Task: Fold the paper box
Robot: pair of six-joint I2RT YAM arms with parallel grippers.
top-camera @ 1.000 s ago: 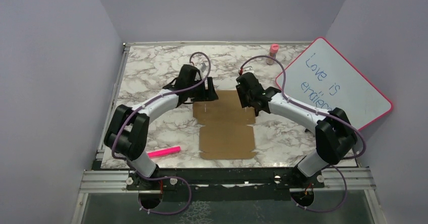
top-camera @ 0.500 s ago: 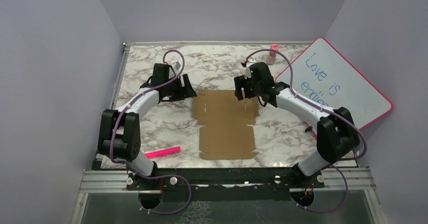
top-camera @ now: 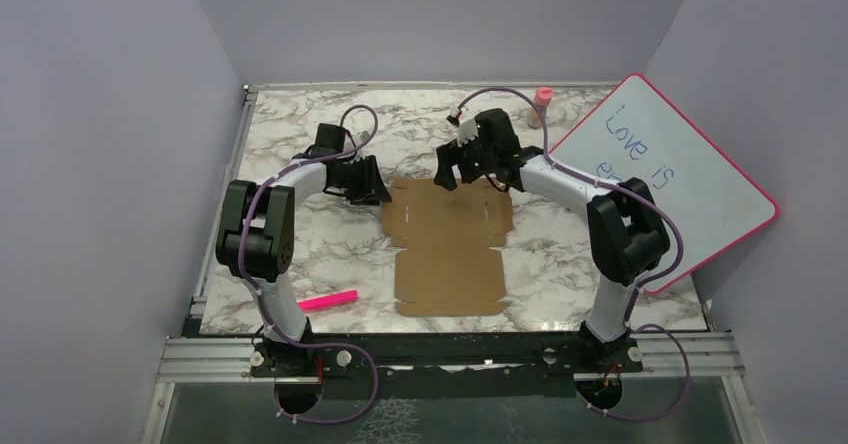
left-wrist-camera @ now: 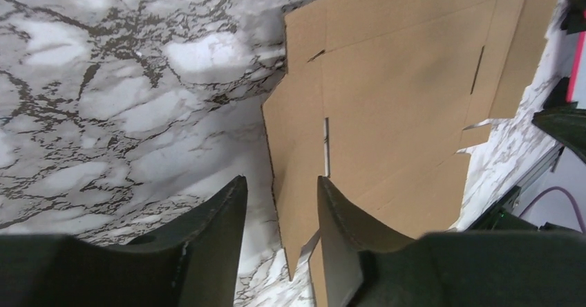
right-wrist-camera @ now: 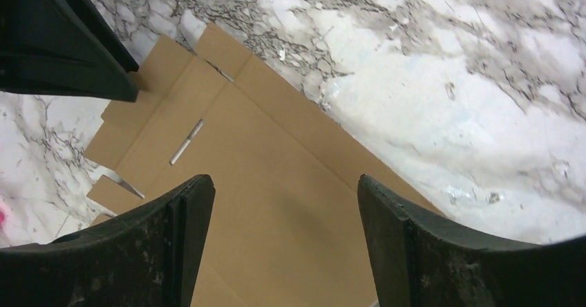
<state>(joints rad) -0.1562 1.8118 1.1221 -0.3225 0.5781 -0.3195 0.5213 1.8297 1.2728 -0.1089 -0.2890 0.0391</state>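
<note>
The left tool (left-wrist-camera: 276,209) is released, its two fingers parted by only a narrow gap with nothing clamped between them; in the left wrist view the left edge of the paper box (top-camera: 448,249) runs up through that gap, one finger (left-wrist-camera: 211,234) over bare marble and the other over card; whether either finger touches the card cannot be told. The right tool (right-wrist-camera: 285,207) is spread wide and holds nothing; it hangs over the far part of the box, near the far edge, with brown card and a short slit showing between its fingers.

The box lies flat and unfolded on the worktop (top-camera: 300,154), about midway between the two arms, a wider panel with side flaps at the far end and a narrower panel reaching toward the near edge; the left tool sits at its far-left corner, the right tool above the middle of its far edge.

A pink marker (top-camera: 325,301) lies near the near-left corner, well apart from the box; a pink-framed whiteboard (top-camera: 670,179) leans at the right; a small pink-capped bottle (top-camera: 543,102) stands at the far edge.
</note>
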